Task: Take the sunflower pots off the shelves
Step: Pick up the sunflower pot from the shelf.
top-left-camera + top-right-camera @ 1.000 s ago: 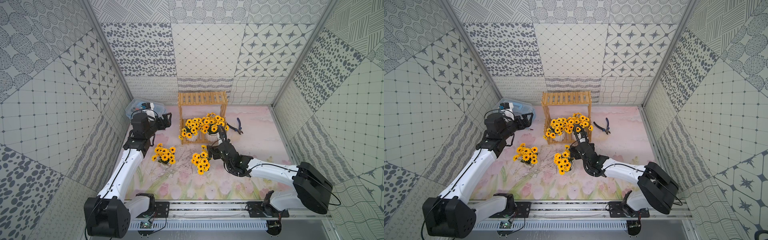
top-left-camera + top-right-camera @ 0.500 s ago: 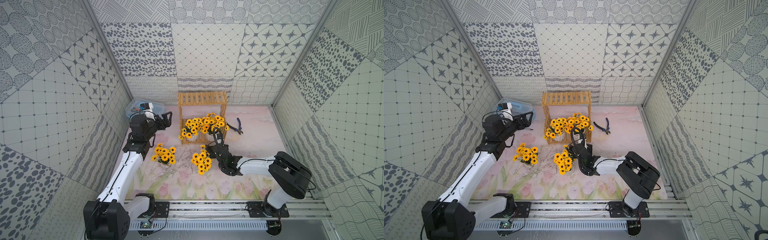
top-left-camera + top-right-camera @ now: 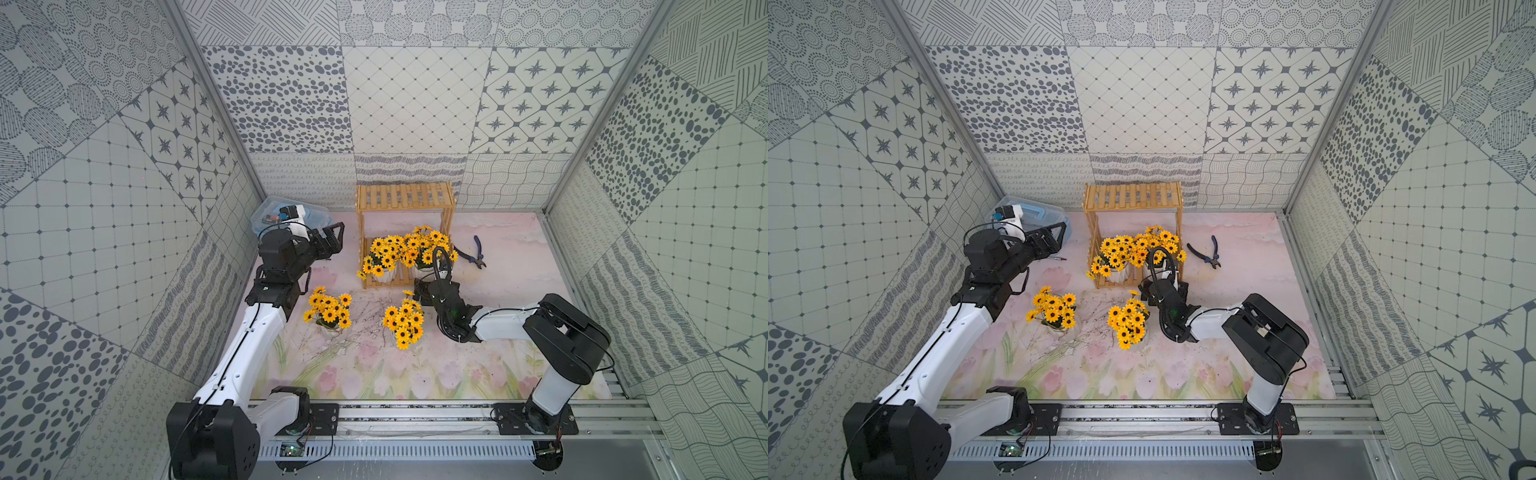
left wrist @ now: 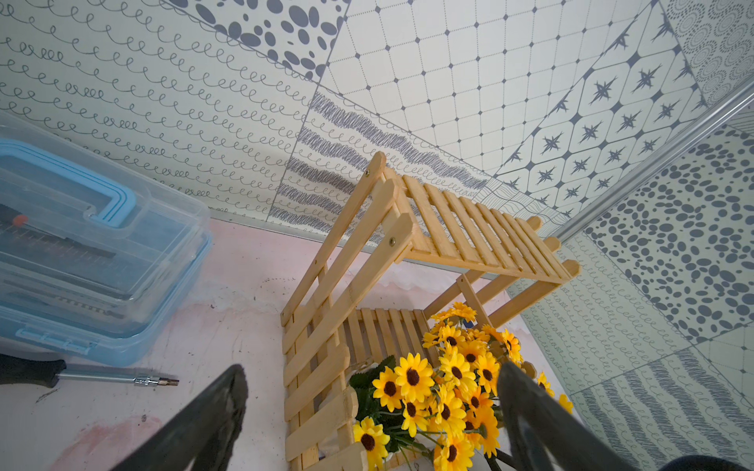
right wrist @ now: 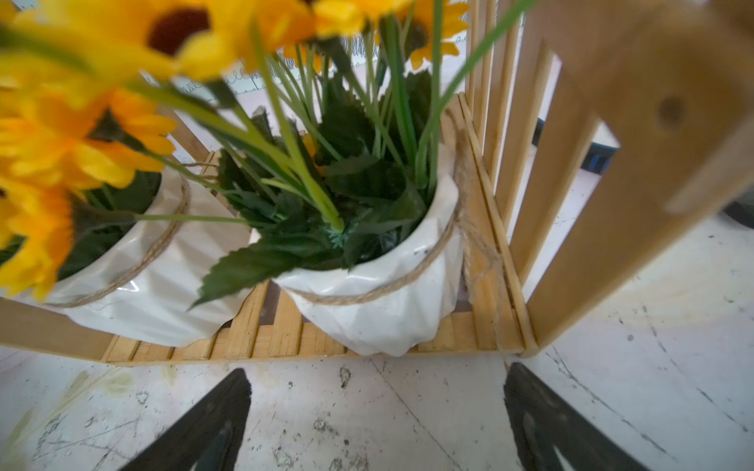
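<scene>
The shelves (image 3: pixel 405 199) stand at the back of the mat with the top tier bare. Two sunflower pots (image 3: pixel 384 259) (image 3: pixel 424 249) sit side by side on the lower tier. Two more sunflower pots (image 3: pixel 328 311) (image 3: pixel 403 324) stand on the mat in front. My right gripper (image 3: pixel 434 284) is low on the mat just in front of the lower tier's right-hand pot (image 5: pixel 379 310), open and empty (image 5: pixel 375 391). My left gripper (image 3: pixel 337 241) hovers to the left of the shelves (image 4: pixel 469 228), open and empty (image 4: pixel 371 387), facing the sunflowers (image 4: pixel 440 391).
A pale blue clear toolbox (image 3: pixel 270 212) lies in the back left corner under my left arm, with a screwdriver (image 4: pixel 81 375) on the mat beside it. Blue-handled pliers (image 3: pixel 478 253) lie to the right of the shelves. Patterned walls close in on three sides.
My right arm's elbow has swung in toward the middle while its open gripper stayed in front of the lower shelf. The left arm has barely shifted.
</scene>
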